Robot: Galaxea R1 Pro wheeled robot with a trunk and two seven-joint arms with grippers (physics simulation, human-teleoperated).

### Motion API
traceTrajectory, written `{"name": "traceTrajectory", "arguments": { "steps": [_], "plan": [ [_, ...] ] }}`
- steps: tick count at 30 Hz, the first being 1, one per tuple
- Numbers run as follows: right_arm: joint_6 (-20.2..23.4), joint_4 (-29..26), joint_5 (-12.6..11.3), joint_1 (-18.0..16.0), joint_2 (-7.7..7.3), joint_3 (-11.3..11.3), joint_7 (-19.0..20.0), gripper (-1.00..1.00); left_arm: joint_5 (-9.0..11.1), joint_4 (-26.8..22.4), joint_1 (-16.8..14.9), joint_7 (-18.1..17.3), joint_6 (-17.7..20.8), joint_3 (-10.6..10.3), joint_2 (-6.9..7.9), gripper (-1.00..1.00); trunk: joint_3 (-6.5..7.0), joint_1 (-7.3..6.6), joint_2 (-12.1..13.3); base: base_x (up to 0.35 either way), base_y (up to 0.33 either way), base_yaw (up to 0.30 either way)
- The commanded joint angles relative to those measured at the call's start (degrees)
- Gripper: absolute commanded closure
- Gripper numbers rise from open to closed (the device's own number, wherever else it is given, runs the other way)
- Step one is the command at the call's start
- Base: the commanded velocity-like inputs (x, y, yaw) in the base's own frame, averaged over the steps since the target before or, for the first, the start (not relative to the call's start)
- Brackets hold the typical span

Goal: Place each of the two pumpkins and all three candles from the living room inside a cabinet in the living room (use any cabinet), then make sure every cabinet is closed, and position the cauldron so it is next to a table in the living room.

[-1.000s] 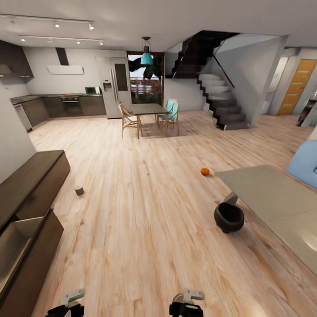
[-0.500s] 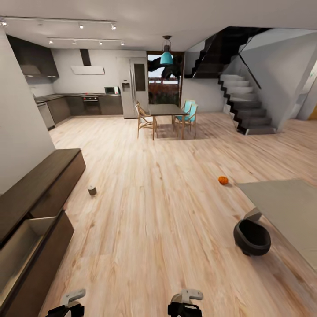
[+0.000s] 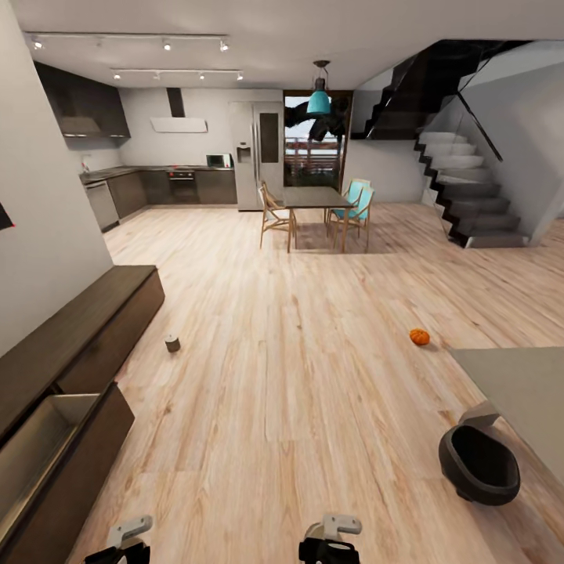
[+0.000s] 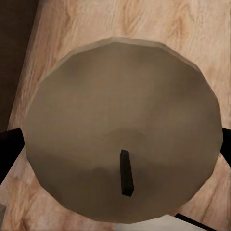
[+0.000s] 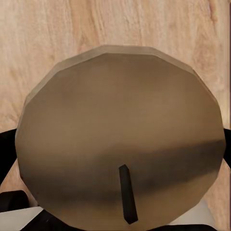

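At the bottom edge of the head view sit two grippers, the left gripper (image 3: 117, 544) and the right gripper (image 3: 330, 540). In the left wrist view a stubby tan-grey candle with a short dark wick (image 4: 122, 132) sits between the jaws, dark fingers (image 4: 9, 144) at its sides, so the left jaws grip it. In the right wrist view a second tan-grey candle (image 5: 120, 134) is held the same way.

At lower left, the long low dark-brown wooden cabinet (image 3: 94, 329) has one drawer (image 3: 39, 439) pulled open. At lower right, one round black cauldron (image 3: 478, 466) stands on the pale plank floor (image 3: 298, 376), just beside the corner of the glossy grey-beige counter (image 3: 521, 392).

Further off, a third small candle (image 3: 172, 343) stands on the floor near the cabinet. One orange ribbed pumpkin (image 3: 419, 336) lies at centre right, near the counter's far edge.

At the back are a dining set (image 3: 317, 207), a grey kitchen (image 3: 157, 184) and a dark staircase (image 3: 470, 196).
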Motion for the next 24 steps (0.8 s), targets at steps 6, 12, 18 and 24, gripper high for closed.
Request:
{"name": "traceTrajectory", "arguments": {
  "steps": [6, 12, 18, 24],
  "plan": [
    [0.0, 0.0, 0.1, 0.0, 0.01, 0.0, 0.0, 1.0, -0.1, 0.0, 0.0, 0.0, 0.0, 0.0, 0.0, 1.0, 0.0, 0.0, 0.0, 0.286, -0.204, 0.001],
    [0.0, 0.0, 0.1, 0.0, 0.0, 0.0, 0.0, 1.0, -0.1, 0.0, 0.0, 0.0, 0.0, 0.0, 0.0, 1.0, 0.0, 0.0, 0.0, 0.267, -0.119, 0.0],
    [0.0, 0.0, 0.1, 0.0, 0.09, 0.0, 0.0, 1.0, -0.1, 0.0, 0.0, 0.0, 0.0, 0.0, 0.0, 1.0, 0.01, 0.0, 0.0, 0.286, -0.01, 0.031],
    [0.0, 0.0, 0.1, 0.0, 0.25, 0.0, 0.0, 1.0, -0.1, 0.0, 0.0, 0.0, -0.1, 0.0, 0.0, 1.0, 0.2, 0.0, 0.0, 0.301, -0.001, 0.226]
  ]
}}
